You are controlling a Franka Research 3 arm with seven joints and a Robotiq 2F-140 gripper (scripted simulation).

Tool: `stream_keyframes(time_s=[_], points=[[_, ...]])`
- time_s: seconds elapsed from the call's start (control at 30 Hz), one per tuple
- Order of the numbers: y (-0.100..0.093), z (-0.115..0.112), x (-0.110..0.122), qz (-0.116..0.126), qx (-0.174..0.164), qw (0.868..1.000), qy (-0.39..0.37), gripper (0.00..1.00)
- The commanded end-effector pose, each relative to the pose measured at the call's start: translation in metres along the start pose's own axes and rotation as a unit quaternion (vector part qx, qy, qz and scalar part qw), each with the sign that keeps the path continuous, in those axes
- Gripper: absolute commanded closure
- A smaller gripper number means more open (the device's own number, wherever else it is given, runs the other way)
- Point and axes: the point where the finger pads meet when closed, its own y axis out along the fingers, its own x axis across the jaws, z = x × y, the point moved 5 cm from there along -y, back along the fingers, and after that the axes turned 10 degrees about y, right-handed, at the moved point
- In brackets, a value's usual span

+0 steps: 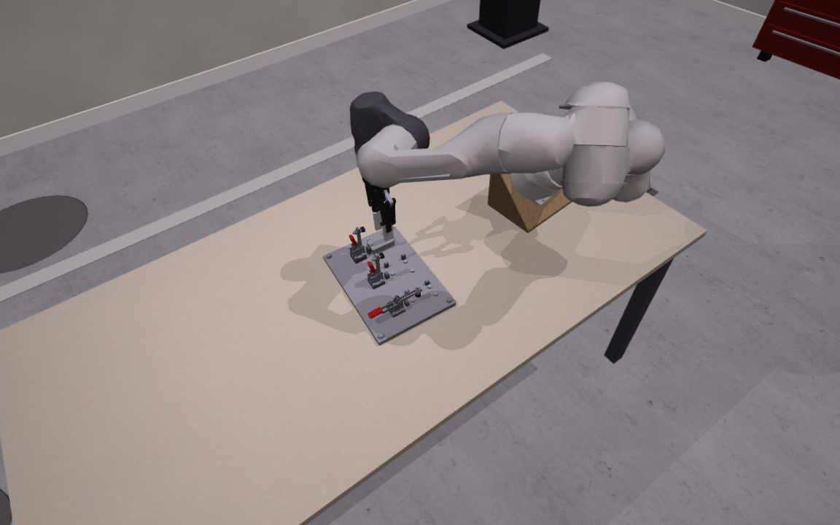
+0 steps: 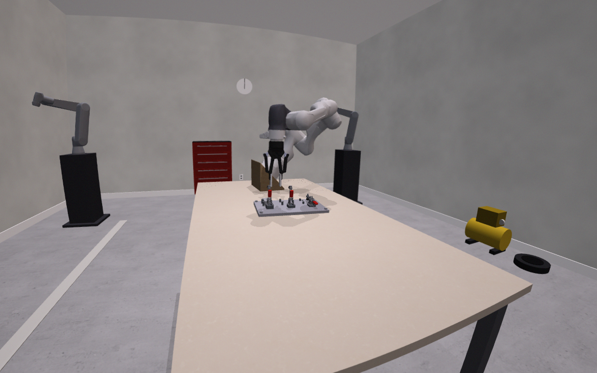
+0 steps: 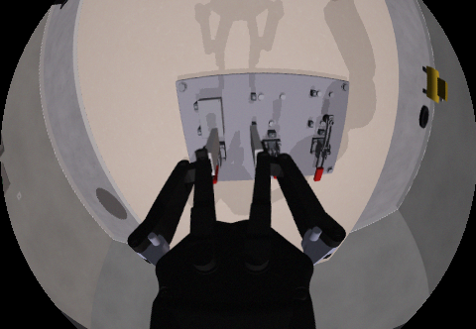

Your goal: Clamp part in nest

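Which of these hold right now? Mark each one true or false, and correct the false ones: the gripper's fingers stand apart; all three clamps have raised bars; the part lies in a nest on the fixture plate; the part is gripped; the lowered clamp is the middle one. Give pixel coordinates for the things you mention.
1. The gripper's (image 1: 386, 230) (image 2: 276, 185) (image 3: 235, 136) fingers stand apart. True.
2. All three clamps have raised bars. False: one clamp (image 1: 397, 306) has its bar down.
3. The part (image 1: 382, 245) (image 3: 210, 113) lies in a nest on the fixture plate (image 1: 403, 323) (image 2: 291, 212) (image 3: 297, 163). True.
4. The part is gripped. False: nothing is between the fingers.
5. The lowered clamp is the middle one. False: it is an end one.
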Motion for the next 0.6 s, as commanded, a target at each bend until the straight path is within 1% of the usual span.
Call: stream_keyframes(time_s=[0.0,0.1,0.2,0.27,0.57], points=[[-0.034,0.003,0.002,-0.005,0.005,1.000,0.008,0.72],[-0.056,0.002,0.002,-0.005,0.005,1.000,0.008,0.72],[-0.069,0.002,0.002,-0.005,0.005,1.000,0.008,0.72],[-0.072,0.002,0.002,-0.005,0.005,1.000,0.008,0.72],[-0.072,0.000,0.001,-0.005,0.005,1.000,0.008,0.72]])
